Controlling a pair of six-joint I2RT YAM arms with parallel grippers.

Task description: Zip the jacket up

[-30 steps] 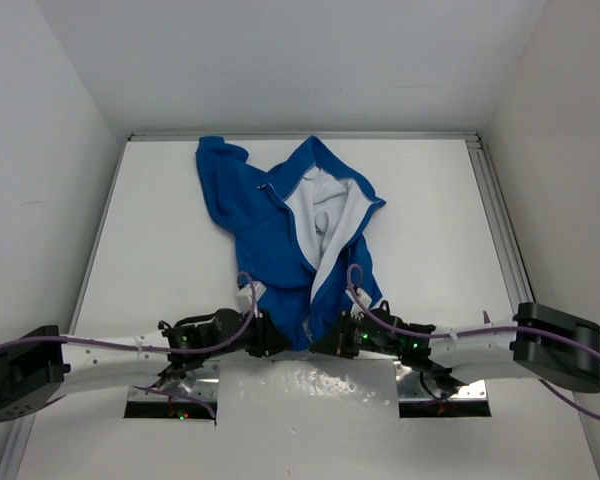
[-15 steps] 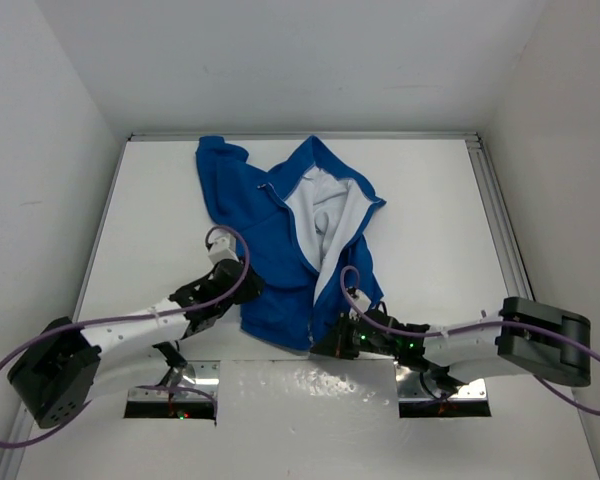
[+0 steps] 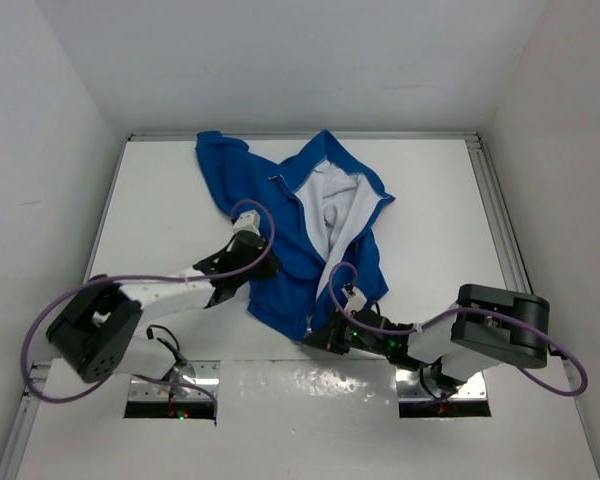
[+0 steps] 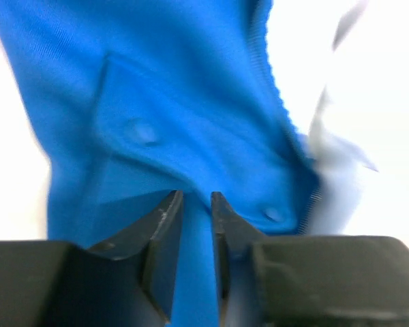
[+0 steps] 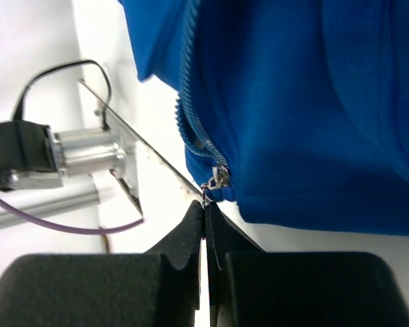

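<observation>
The jacket (image 3: 280, 265) is laid front side up on the table (image 3: 450, 230), in the centre-to-far part. Status, as judged: the zip is engaged at the hem only, and approx. the whole run is left to close. The front panels are seen meeting near the hem and spreading apart toward the collar, where the white lining (image 3: 332, 205) is exposed. The slider (image 5: 220, 177) is located at the bottom corner of the hem, w/ a row of teeth running away from it along the panel edge. Long axis: approx. near-to-far, slightly skewed, w/ the hem end toward the arm bases and the collar end toward the far wall. The zip line follows the same axis. The right gripper (image 5: 204, 206) is positioned at the hem. Its jaws are clenched together, and the zip pull (image 5: 210, 187) appears to be pinched between the tips. The left gripper (image 4: 196, 204) is placed over the panel on the left side, near a pocket (image 4: 140, 129). Its jaws are nearly together w/ blue cloth showing in the narrow gap, but whether cloth is pinched cannot be told (view blurred). Next req., as judged: slider to be drawn toward the collar w/ the hem held back.
</observation>
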